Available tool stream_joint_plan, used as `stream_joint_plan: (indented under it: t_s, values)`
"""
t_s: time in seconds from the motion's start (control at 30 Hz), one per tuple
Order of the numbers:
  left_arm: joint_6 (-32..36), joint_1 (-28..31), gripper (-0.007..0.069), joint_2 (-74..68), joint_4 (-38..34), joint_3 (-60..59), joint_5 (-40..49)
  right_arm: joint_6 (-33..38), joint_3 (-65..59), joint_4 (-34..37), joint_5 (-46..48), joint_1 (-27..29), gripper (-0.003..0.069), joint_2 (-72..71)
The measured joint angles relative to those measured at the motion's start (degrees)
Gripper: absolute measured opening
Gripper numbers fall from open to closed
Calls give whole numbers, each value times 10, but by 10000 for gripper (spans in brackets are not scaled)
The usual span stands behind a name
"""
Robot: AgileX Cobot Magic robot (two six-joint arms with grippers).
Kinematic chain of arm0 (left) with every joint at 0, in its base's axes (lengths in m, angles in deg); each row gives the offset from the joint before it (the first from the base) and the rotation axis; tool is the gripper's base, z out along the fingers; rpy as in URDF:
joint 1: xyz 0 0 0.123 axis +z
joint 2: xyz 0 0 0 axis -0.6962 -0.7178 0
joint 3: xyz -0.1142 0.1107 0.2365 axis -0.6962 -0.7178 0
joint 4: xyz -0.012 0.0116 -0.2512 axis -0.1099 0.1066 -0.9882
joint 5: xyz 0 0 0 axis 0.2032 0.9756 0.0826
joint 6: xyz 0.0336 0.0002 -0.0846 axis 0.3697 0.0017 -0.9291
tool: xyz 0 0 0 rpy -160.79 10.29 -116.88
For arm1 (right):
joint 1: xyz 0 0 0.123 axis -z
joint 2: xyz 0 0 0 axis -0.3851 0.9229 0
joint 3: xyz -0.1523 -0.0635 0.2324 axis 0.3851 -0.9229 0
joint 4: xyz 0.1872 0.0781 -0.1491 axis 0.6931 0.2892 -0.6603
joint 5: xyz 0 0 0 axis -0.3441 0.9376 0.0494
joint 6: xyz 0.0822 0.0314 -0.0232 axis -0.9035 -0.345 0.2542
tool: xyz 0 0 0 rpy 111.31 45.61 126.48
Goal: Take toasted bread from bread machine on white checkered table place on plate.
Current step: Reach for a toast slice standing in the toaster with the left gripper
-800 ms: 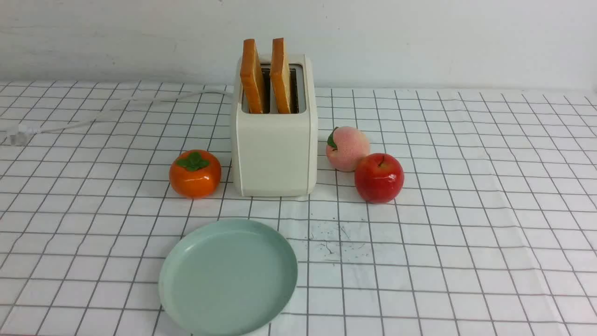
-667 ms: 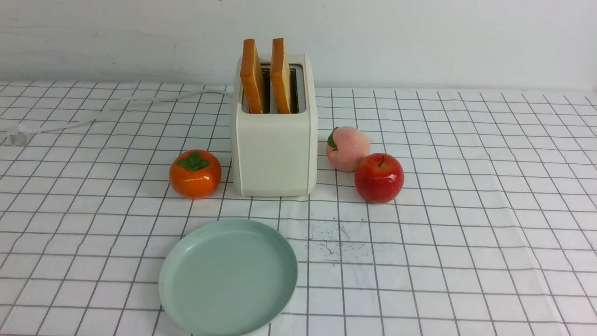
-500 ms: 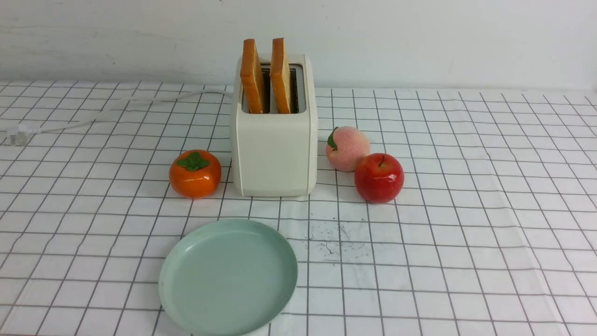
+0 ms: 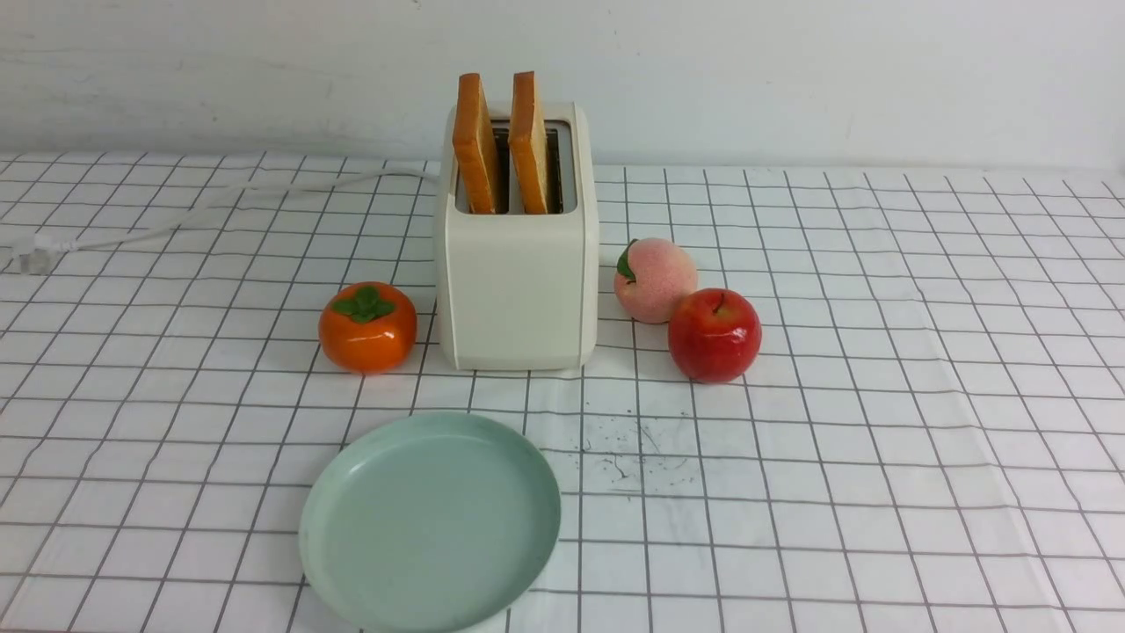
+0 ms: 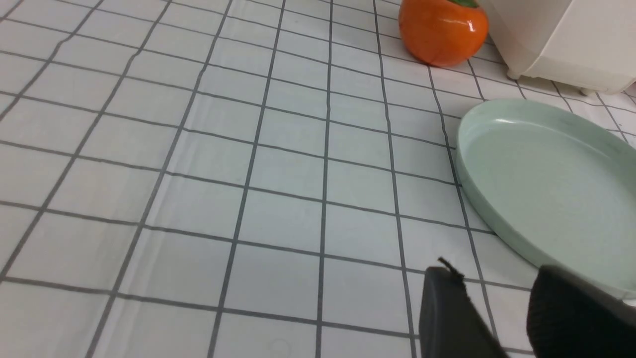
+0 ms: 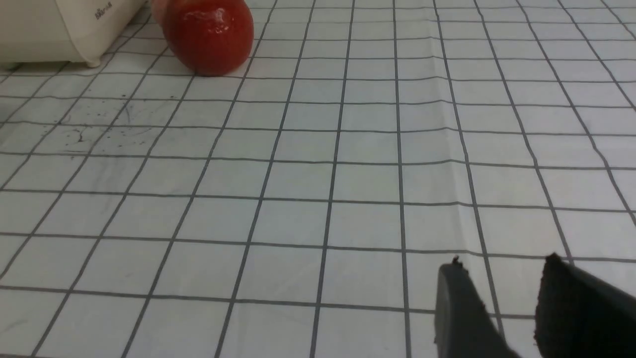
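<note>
Golden toasted bread (image 4: 477,149), two slices, upright in the bread machine (image 4: 518,290) slots on the checkered counter (image 4: 879,422), well beyond both jaws. Mint plate (image 5: 541,184) just beside our left jaws. We record left and right jaws spread, empty.

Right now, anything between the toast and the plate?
Nothing visible. The toasted bread stands out of the bread machine; the plate lies bare directly in front. Persimmon to its left, peach and apple to its right, all off that path.
</note>
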Motion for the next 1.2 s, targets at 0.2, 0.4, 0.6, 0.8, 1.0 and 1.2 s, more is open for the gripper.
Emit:
stream_joint_plan:
  t_s: [0.2,0.4,0.6,0.8,1.0,1.2]
  values:
    - [0,0,237,0,0,0,0,0,0,0,0,0,240,0]
    - [-26,0,237,0,-48,0,-45,0,0,0,0,0,240,0]
    - [-86,0,237,0,-180,0,-163,0,0,0,0,0,240,0]
    - [-116,0,236,0,-281,9,-227,0,0,0,0,0,240,0]
    - [-71,0,136,-65,-261,152,-93,0,0,0,0,0,240,0]
    - [-15,0,-11,-340,-190,388,125,0,0,0,0,0,240,0]
